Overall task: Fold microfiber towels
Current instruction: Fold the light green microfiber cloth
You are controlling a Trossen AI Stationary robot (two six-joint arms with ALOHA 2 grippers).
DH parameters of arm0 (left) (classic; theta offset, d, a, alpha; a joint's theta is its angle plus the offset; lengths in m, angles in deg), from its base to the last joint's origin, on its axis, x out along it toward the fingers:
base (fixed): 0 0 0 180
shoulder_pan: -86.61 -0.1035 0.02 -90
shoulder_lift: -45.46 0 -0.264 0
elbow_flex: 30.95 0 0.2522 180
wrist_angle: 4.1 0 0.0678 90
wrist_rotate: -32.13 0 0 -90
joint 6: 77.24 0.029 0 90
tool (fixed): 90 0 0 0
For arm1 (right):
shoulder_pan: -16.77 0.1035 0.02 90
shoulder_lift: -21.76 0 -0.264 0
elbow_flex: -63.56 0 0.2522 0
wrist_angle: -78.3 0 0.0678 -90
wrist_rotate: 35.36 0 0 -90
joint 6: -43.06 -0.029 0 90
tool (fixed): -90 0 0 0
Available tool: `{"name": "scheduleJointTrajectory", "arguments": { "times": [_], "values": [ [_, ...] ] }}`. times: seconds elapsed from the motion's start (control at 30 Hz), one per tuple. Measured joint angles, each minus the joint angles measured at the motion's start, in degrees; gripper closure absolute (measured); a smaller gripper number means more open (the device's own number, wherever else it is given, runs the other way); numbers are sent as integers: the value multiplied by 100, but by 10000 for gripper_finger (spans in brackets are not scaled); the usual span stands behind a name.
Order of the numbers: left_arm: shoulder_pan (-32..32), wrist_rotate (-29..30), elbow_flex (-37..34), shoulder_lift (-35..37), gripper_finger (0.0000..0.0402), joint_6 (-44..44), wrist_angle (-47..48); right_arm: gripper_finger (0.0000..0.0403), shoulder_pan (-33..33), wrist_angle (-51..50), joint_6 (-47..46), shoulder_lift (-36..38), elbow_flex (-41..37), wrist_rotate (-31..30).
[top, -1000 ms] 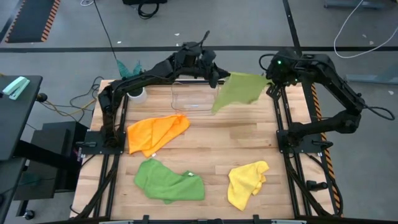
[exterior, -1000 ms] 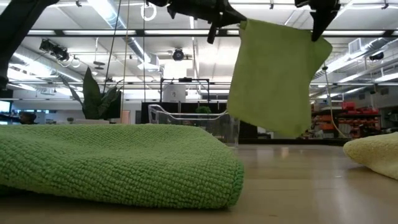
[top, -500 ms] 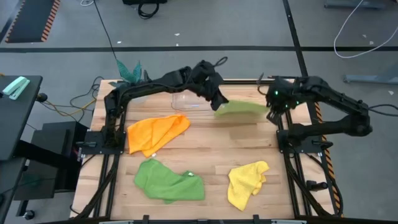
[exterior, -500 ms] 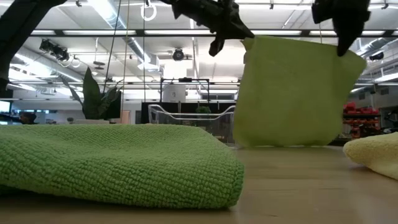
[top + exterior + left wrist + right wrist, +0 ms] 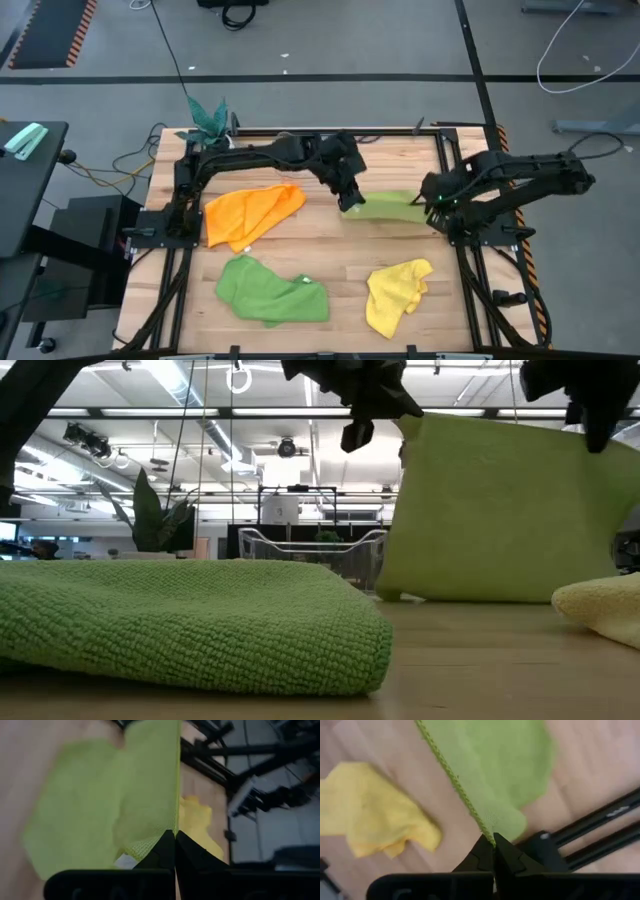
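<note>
Two clenched claws, left (image 5: 349, 201) and right (image 5: 432, 203), pinch my nubby lime towel (image 5: 388, 207); low view shows its hem touching the worktop (image 5: 480, 660).

We see a wooden tabletop (image 5: 330, 250) of pale planks, framed by black metal rails. On it, near its far left corner, stands a teal-leaved plant (image 5: 207, 113) in a white pot. In the low view, the plant (image 5: 155, 515) shows to the left of a clear plastic bin (image 5: 310, 548), which sits toward the tabletop's far edge. Left of the tabletop stands a dark side table (image 5: 25, 190) with a pale green object (image 5: 24, 140) on it. Cables (image 5: 575, 50) trail across the grey floor beyond the tabletop.
</note>
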Motion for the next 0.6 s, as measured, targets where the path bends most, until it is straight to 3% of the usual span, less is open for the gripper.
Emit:
{"name": "scheduleJointTrajectory", "arguments": {
  "times": [0.37, 0.6],
  "values": [
    [341, -474, -9, -457, 398, -93, 285, 403, 1036, 1367, -1056, -3, -1115, 696],
    [361, -627, -9, -843, 398, -223, 63, 403, 797, 1630, -1075, -71, -1509, 724]
  ]
}}
